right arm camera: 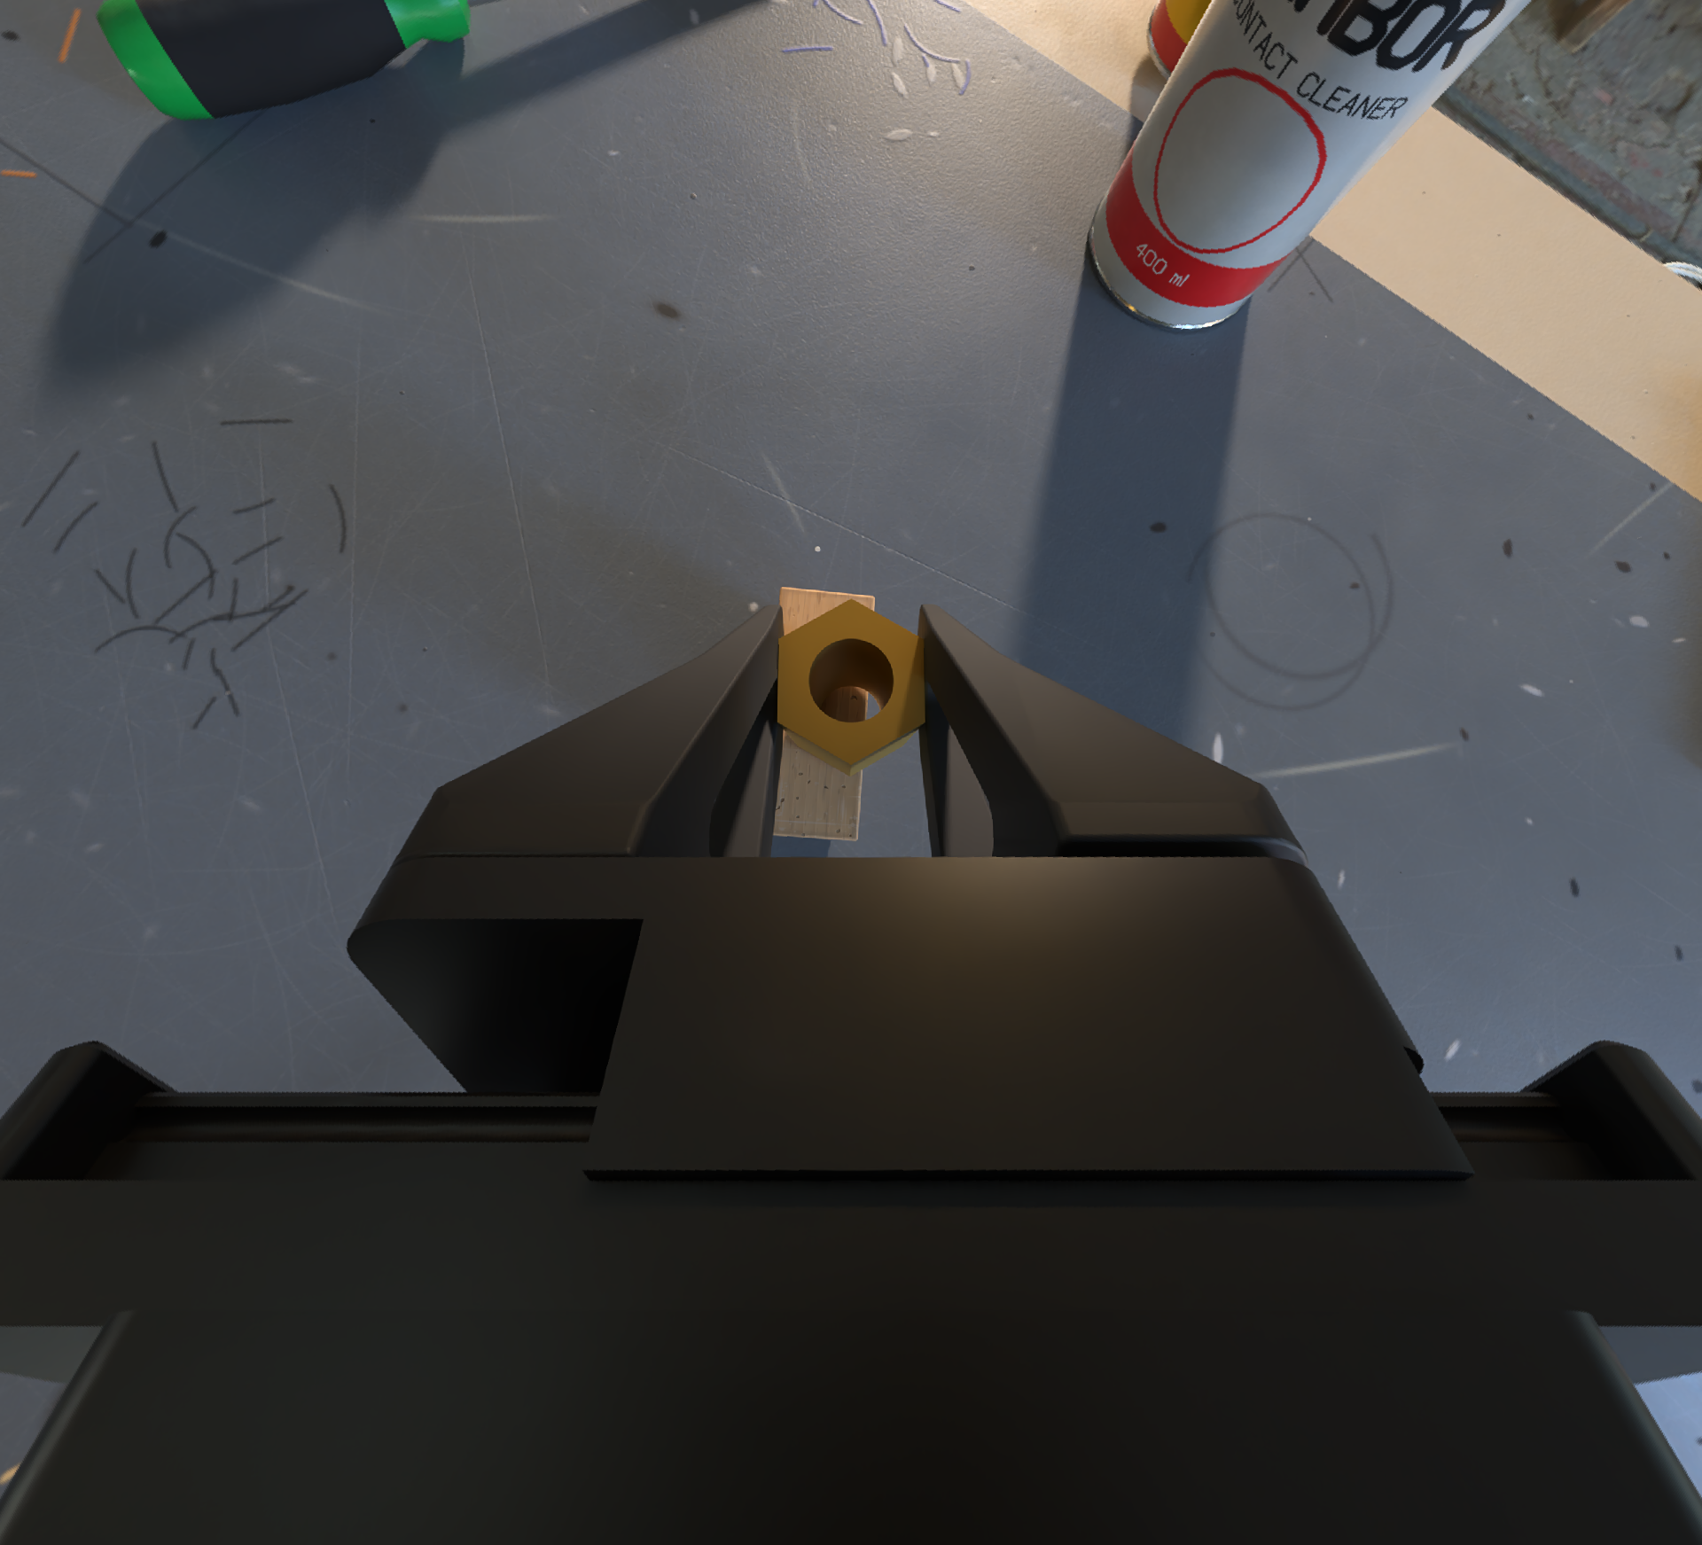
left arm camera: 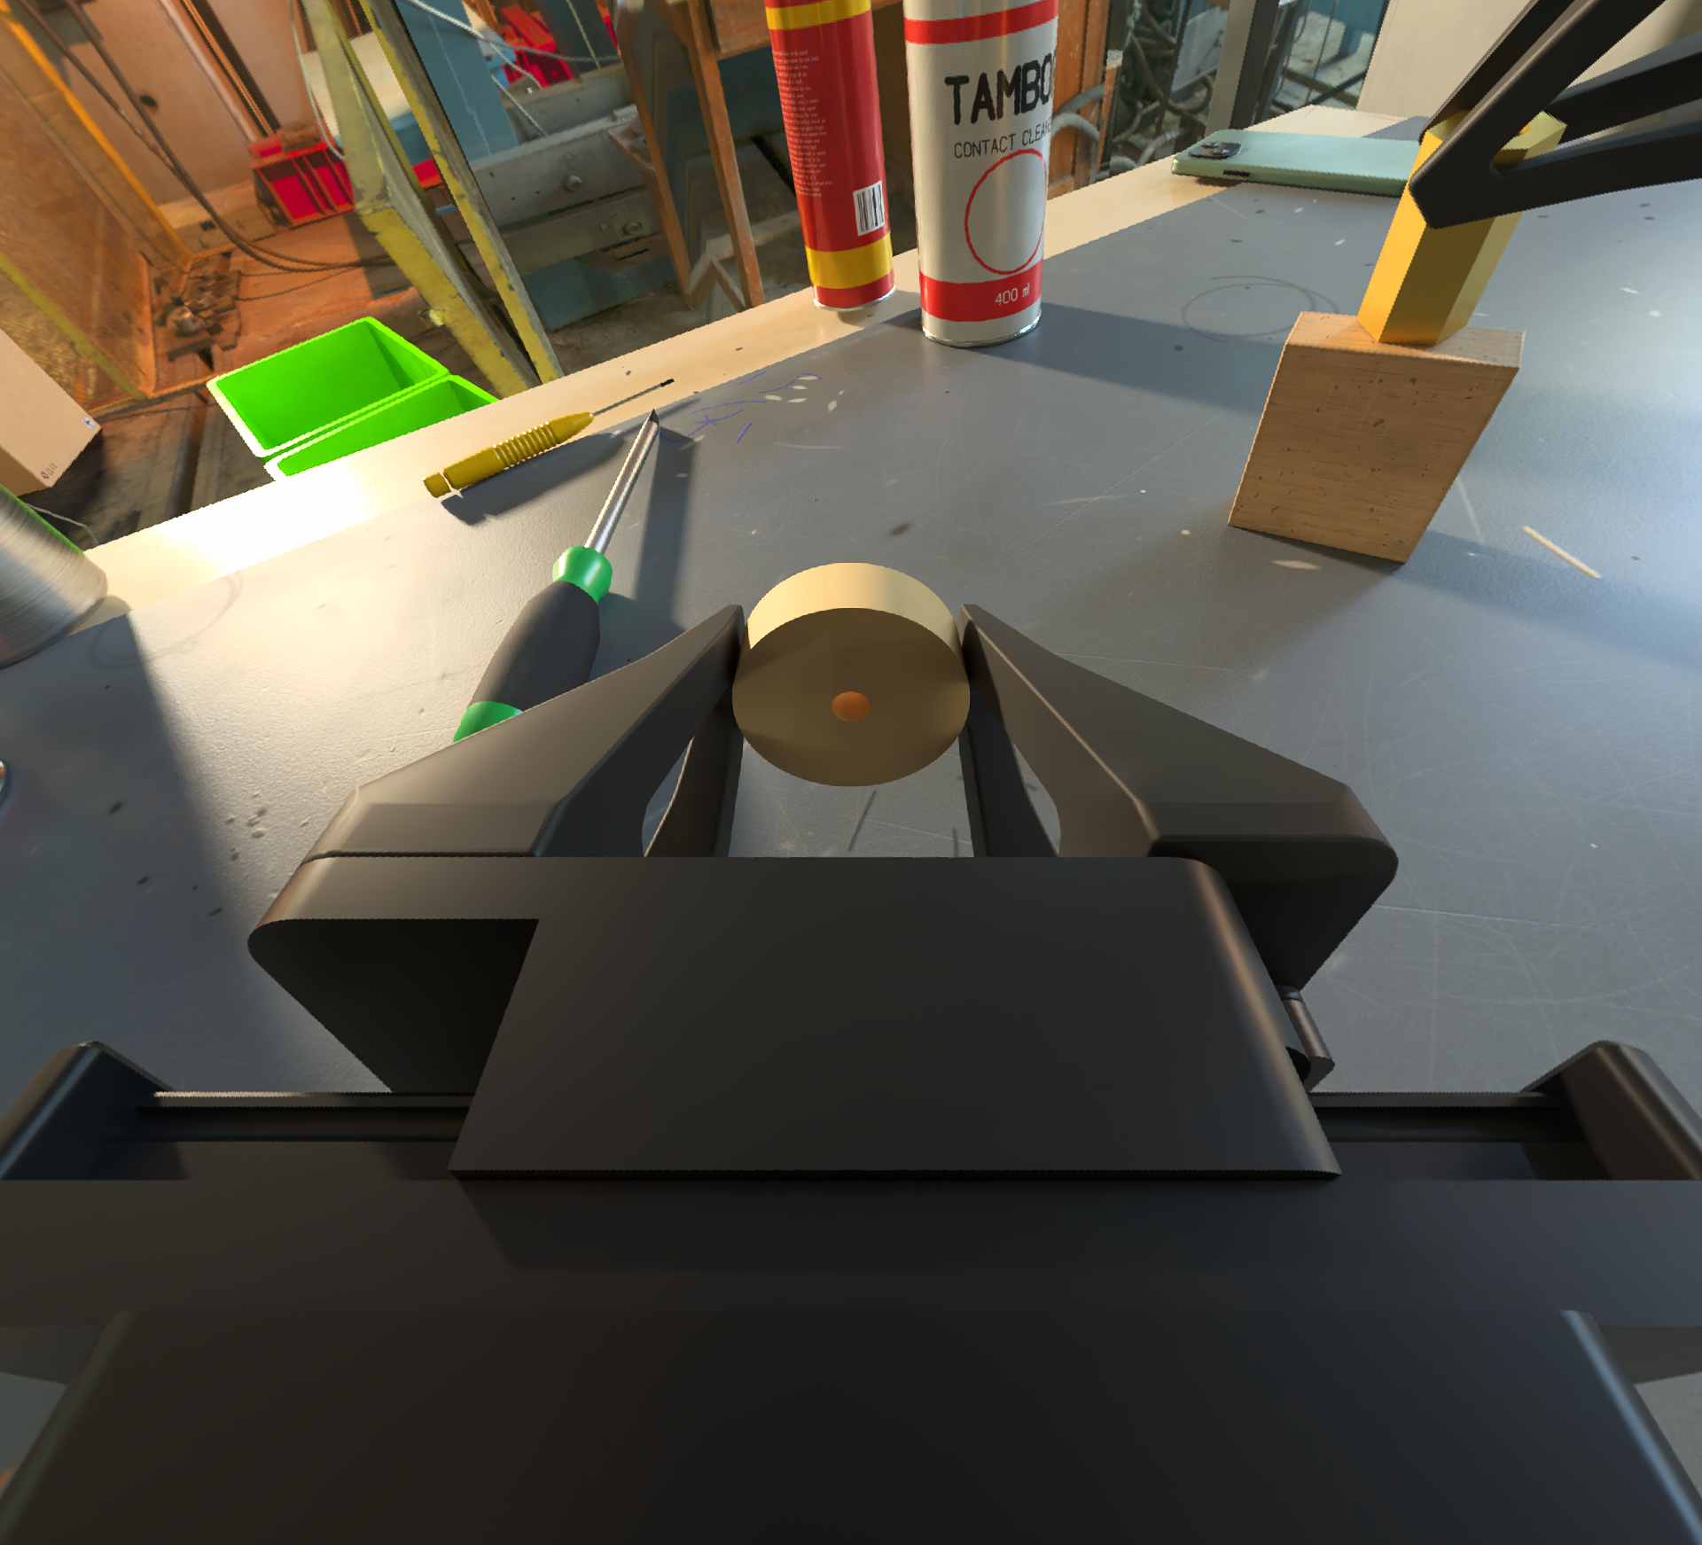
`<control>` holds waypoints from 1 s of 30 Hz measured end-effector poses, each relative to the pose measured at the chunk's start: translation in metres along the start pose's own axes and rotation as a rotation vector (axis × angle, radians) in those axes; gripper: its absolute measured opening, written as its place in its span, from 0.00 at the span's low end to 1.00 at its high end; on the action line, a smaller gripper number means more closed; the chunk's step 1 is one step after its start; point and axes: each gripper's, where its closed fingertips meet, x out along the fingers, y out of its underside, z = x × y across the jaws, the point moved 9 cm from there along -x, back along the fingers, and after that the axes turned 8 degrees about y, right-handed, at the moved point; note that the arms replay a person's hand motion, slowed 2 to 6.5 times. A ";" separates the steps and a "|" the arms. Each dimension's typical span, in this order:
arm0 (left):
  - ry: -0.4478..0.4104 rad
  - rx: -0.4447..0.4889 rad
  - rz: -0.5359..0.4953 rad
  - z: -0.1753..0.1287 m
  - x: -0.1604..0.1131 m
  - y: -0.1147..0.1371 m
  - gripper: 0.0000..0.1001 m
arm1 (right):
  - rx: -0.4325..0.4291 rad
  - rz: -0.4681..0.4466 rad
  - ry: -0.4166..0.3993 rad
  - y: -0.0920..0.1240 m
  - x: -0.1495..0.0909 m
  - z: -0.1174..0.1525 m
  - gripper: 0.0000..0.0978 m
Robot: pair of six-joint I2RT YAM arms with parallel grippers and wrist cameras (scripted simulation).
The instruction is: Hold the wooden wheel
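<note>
A pale wooden wheel (left arm camera: 849, 695) with a small orange centre hole sits between my left gripper's (left arm camera: 852, 653) two black fingers, which press its rim on both sides; it hangs a little above the grey mat. My right gripper (right arm camera: 849, 672) is shut on a yellow hexagonal piece (right arm camera: 847, 690) with a round bore, standing upright on a wooden block (right arm camera: 815, 801). In the left wrist view the same yellow piece (left arm camera: 1437, 267) stands on the block (left arm camera: 1363, 442) at the right, with the right gripper's fingers (left arm camera: 1510, 147) around its top.
A green-and-black screwdriver (left arm camera: 562, 626) lies left of the wheel, a yellow scribe tool (left arm camera: 516, 451) beyond it. Two spray cans, red (left arm camera: 829, 110) and white (left arm camera: 981, 129), stand at the far table edge. A green phone (left arm camera: 1289, 161) lies far right. A green bin (left arm camera: 341, 396) sits beyond the table.
</note>
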 end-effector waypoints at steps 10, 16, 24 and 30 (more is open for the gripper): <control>0.002 0.007 0.004 -0.001 0.000 0.001 0.38 | 0.001 0.003 0.020 -0.001 0.000 0.002 0.25; 0.004 0.007 0.014 -0.001 0.000 0.002 0.38 | 0.001 0.005 0.035 -0.001 0.000 0.004 0.25; 0.006 0.011 0.019 -0.002 0.000 0.002 0.38 | 0.008 0.002 0.046 -0.001 0.000 0.005 0.25; 0.006 0.015 0.021 -0.002 0.000 0.002 0.38 | 0.019 0.001 0.048 -0.001 0.000 0.005 0.25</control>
